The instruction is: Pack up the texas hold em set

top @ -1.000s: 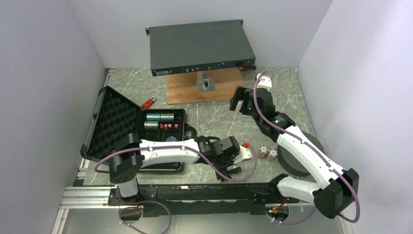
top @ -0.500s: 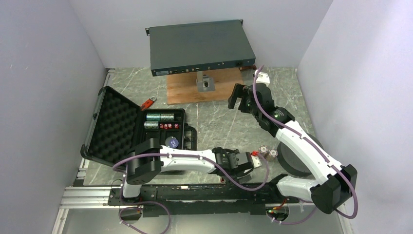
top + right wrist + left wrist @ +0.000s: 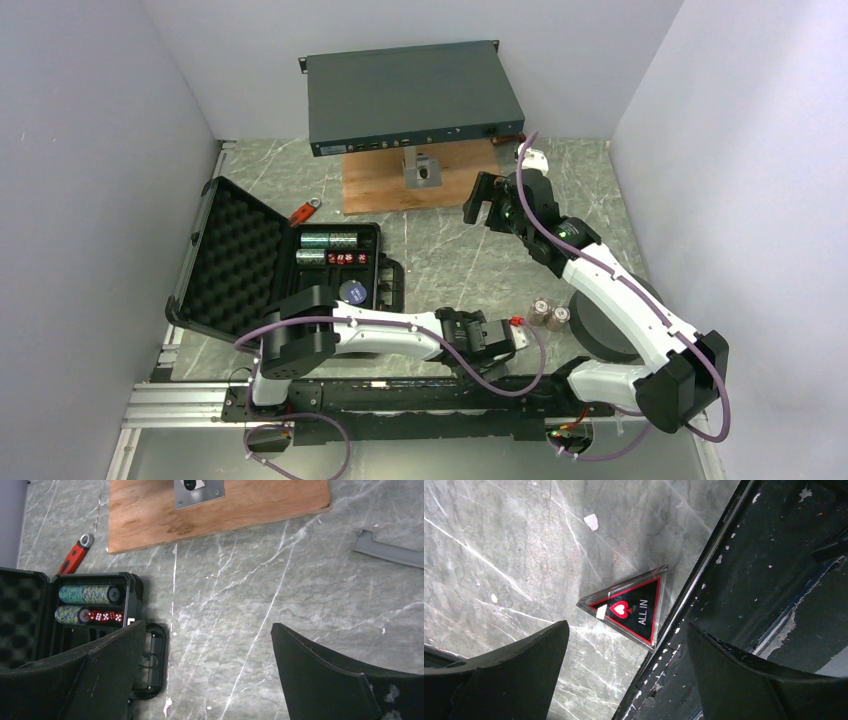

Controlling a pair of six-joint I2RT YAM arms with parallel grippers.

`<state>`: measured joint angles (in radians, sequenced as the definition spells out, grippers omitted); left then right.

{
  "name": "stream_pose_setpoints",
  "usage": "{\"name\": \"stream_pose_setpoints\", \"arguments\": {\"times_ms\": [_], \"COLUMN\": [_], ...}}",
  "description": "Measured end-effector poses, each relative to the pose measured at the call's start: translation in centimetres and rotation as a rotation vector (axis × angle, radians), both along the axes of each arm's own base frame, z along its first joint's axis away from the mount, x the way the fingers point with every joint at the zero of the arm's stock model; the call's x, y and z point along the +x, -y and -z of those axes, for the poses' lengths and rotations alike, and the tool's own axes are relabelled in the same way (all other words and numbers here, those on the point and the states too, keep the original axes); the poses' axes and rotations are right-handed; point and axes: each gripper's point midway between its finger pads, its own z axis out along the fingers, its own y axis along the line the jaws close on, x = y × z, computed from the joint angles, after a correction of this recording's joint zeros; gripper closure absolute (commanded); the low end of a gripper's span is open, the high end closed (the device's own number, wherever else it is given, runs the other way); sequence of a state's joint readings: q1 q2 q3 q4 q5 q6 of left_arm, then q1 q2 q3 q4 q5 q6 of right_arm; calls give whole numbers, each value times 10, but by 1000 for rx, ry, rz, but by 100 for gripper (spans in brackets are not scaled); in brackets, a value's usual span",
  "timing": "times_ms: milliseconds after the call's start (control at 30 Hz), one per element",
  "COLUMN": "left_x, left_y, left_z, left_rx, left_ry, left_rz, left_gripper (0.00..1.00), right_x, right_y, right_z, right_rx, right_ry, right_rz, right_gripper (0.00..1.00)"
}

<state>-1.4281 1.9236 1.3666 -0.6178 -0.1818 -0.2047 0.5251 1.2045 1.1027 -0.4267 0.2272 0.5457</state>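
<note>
Currently: red triangle marker [image 3: 631, 611] flat on the table [image 3: 499, 555], one edge just beside the base rail [image 3: 744, 595], well apart from the case [image 3: 230, 255]. My left gripper [image 3: 626, 625] hangs open over it; right gripper [image 3: 207, 630] is open too. Risk, I judge: a finger lands on the rail and the marker skids underneath.

The left arm [image 3: 385, 330] hides the black case's [image 3: 235, 255] near edge.
</note>
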Motion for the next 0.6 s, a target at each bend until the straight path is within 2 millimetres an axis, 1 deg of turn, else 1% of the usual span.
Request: {"name": "stream_pose_setpoints", "arguments": {"times_ms": [400,600], "left_x": [1,4], "left_y": [1,5], "left_z": [3,5], "left_rx": [2,-9], "left_ry": [9,10], "left_rz": [24,36], "left_gripper": [3,3], "right_x": [0,0], "right_y": [-1,-1], "right_z": [0,0], "right_rx": [8,12], "right_ry": [-3,-5], "right_rz": [3,5], "right_gripper": [0,0]}}
